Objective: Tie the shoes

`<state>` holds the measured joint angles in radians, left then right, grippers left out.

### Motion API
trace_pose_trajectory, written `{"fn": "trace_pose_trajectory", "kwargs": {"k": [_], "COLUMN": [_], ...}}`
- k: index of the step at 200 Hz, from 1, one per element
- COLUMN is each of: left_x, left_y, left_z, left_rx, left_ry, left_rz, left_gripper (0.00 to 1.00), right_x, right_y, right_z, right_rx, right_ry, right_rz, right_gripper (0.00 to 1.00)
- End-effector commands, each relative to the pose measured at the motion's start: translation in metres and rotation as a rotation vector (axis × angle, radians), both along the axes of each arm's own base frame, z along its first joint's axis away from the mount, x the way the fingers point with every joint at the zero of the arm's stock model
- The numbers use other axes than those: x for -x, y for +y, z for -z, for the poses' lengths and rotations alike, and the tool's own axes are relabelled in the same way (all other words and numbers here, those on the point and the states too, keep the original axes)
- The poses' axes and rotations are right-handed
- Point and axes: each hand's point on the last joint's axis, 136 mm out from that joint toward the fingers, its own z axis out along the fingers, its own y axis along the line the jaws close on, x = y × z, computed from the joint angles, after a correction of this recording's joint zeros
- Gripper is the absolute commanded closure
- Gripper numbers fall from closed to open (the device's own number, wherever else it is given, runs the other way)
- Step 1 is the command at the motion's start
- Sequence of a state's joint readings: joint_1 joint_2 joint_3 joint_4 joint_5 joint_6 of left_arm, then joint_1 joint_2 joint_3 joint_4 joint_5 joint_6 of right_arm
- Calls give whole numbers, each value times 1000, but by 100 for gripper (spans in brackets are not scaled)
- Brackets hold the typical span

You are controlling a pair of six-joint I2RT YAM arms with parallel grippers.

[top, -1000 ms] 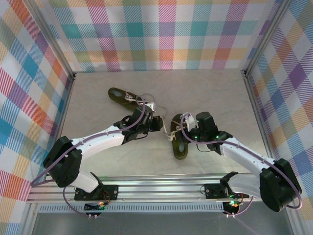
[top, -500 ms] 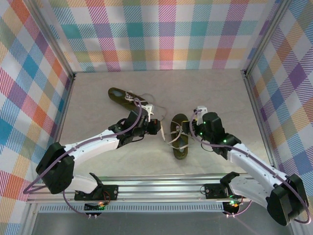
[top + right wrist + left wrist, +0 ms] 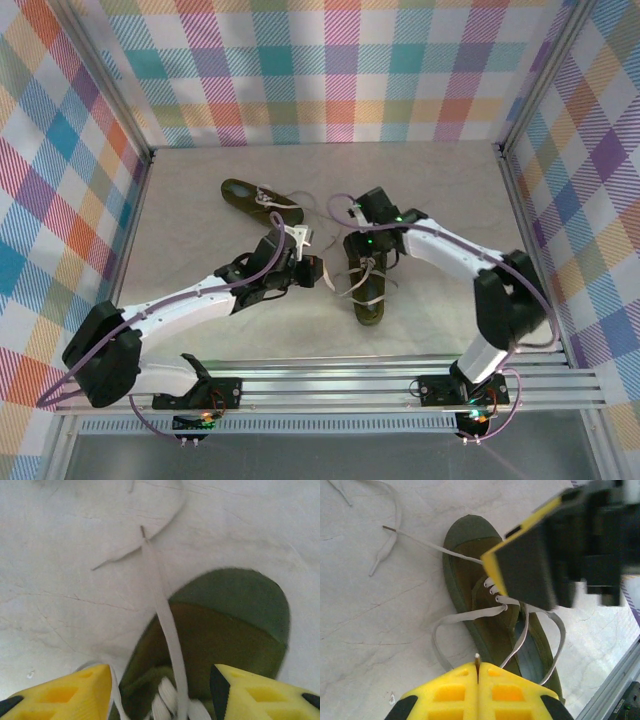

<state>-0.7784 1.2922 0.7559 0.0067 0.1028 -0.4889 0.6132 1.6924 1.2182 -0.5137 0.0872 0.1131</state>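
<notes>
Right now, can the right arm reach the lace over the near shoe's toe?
Likely yes: the right gripper hangs open, straddling that cream lace above the olive shoe, with nothing in between.

right gripper (image 3: 160,680) jaws apart — olive shoe (image 3: 240,610) toe between, cream lace (image 3: 162,605) running onto table (image 3: 60,555)

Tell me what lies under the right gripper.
Beneath the open right gripper lies the toe of a dark olive-green low-top shoe, with a cream-white lace running over it onto the pale table. From above, the gripper covers that toe.
</notes>
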Motion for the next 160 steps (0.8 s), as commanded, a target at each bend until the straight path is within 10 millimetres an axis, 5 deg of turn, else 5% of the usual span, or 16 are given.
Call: {"fn": "trace_pose_trajectory", "kwargs": {"k": [1,118,132,160], "left_x": [0,0,0,-2], "left_y": [5,17,18,25], "left_z": [-7,-3,-3,-6], "left_rx": [5,10,10,-11], "left_ry": [-43,-31,-32,-45], "left_rz": [-28,-93,-96,-132], "left_gripper": [100,100,100,100], "right_x": [-2,-70,-71,-70], "right_y": [4,15,16,22], "right_z": [15,69,71,55], "right_rx": [166,495,492,439], "right_ry": [5,-37,-31,-58], "right_rz": [-160,-309,-314,-303], "right_gripper": [46,52,60,91]}}
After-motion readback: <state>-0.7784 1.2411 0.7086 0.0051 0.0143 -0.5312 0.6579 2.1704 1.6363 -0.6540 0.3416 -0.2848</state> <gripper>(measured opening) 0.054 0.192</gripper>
